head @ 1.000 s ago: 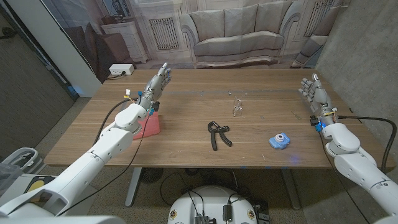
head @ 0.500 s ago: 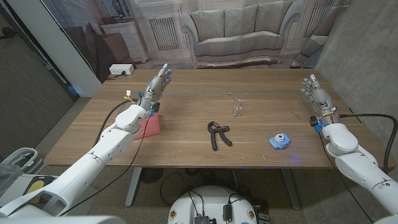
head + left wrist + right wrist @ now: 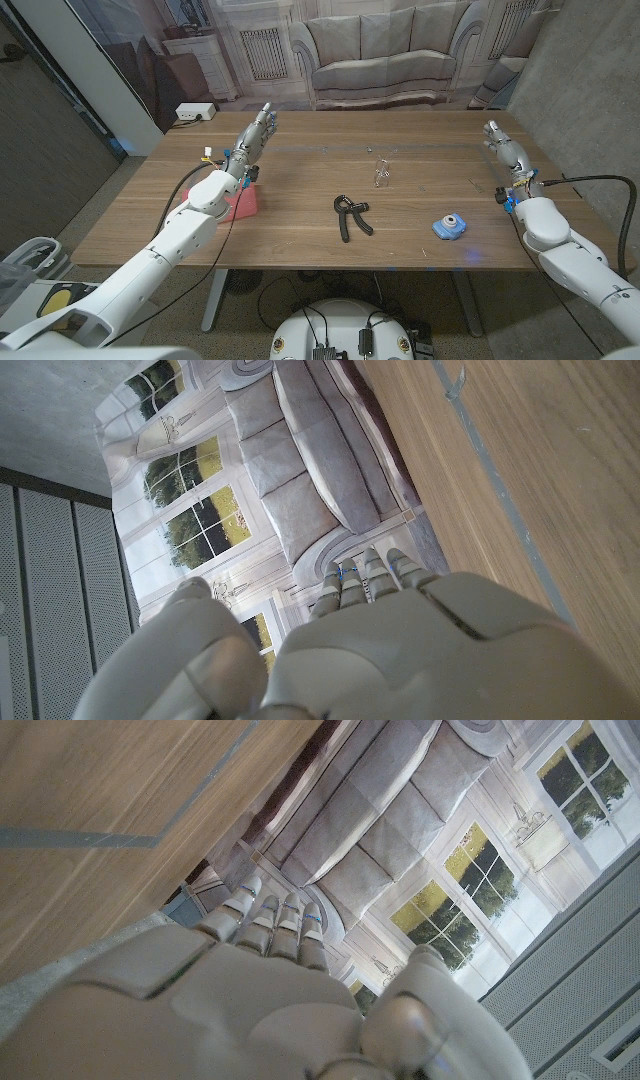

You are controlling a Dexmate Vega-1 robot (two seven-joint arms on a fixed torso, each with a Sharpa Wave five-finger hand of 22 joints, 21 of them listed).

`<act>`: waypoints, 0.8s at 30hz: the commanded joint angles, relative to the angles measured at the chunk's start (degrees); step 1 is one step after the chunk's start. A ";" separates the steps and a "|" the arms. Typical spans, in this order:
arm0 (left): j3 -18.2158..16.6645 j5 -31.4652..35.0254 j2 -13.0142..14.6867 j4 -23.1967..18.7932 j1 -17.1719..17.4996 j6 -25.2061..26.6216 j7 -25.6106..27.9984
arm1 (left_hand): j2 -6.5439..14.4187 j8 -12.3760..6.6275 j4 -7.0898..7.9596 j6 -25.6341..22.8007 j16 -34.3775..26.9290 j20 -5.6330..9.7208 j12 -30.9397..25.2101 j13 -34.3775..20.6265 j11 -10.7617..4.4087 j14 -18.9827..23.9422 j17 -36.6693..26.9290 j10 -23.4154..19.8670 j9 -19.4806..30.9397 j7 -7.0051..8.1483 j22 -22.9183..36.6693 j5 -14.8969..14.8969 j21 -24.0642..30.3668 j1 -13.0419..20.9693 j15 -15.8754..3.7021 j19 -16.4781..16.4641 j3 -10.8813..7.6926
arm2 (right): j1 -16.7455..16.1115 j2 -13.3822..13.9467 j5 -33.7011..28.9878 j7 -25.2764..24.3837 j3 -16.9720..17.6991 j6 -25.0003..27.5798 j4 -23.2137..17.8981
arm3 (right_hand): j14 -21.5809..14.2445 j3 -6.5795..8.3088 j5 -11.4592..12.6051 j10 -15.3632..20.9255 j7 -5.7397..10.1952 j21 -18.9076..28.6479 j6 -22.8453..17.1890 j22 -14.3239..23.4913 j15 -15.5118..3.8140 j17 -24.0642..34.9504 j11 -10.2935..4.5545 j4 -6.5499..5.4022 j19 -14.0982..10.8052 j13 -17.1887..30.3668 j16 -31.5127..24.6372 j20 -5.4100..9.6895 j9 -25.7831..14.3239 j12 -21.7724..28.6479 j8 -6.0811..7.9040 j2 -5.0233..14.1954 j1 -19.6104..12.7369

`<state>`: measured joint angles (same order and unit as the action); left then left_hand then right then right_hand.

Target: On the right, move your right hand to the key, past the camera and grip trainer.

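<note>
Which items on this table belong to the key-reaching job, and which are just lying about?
Job:
small metal key
small blue toy camera
black grip trainer
right hand, open, at the table's far right edge

Lying about:
red box beside the left arm
left hand, open
white power strip behind the table

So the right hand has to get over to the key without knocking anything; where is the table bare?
Bare wood runs from the right hand along the far edge to the key. Nearer the front, the blue camera and grip trainer crowd the way. The left hand and pink object crowd the left.
</note>
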<state>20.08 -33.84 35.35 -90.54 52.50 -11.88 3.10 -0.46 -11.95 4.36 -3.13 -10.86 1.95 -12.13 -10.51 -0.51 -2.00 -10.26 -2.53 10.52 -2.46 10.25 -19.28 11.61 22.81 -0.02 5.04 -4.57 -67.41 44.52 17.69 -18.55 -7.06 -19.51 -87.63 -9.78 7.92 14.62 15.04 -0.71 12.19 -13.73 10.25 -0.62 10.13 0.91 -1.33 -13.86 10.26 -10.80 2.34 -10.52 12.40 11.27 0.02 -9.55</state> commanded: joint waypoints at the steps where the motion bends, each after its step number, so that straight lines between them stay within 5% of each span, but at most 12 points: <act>1: -0.02 0.08 -0.08 -0.56 0.47 -0.41 0.26 | 0.01 -0.04 0.14 -0.51 -0.20 3.24 -0.05 -0.20 -0.16 0.31 -0.12 -0.55 0.13 -0.09 0.09 0.20 0.18 0.32 0.00 -0.04 0.28 | -1.28 2.27 -6.15 -4.31 -0.39 5.27 -3.21 | 0.01 0.07 0.40 -0.14 0.22 -0.26 0.02 0.16 -0.06 0.15 -0.25 0.48 -0.17 0.13 0.12 2.02 -0.21 -0.10 0.16 -0.04 -0.55; 24: -0.05 -0.16 -0.29 -0.76 1.15 -1.01 0.08 | 0.22 0.10 0.15 -0.63 -0.07 2.83 0.10 -0.20 -0.21 0.25 -0.13 -0.57 0.13 -0.02 0.11 0.26 0.05 0.42 -0.06 0.18 0.46 | -3.24 5.41 -15.60 -9.74 -1.62 15.41 -8.34 | 0.95 -0.06 0.64 -1.15 0.75 -0.80 0.66 0.19 0.03 0.19 -0.74 0.74 1.00 0.15 0.41 1.83 -0.23 -0.58 -0.13 0.06 -0.76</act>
<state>20.04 -33.91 35.25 -91.31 53.34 -12.46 3.28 -0.15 -11.95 4.28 -3.12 -10.86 1.95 -12.13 -10.51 -0.82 -2.00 -10.26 -2.84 10.52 -2.46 10.25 -19.06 11.62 23.12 -0.02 5.05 -4.50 -70.02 48.44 6.58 -26.13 -7.82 -9.21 -93.76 -9.34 7.92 14.84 13.98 -0.18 11.31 -13.20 10.25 -0.63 10.14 0.30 -0.85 -13.11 10.26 -10.53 2.03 -10.52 11.94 11.27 -0.06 -9.94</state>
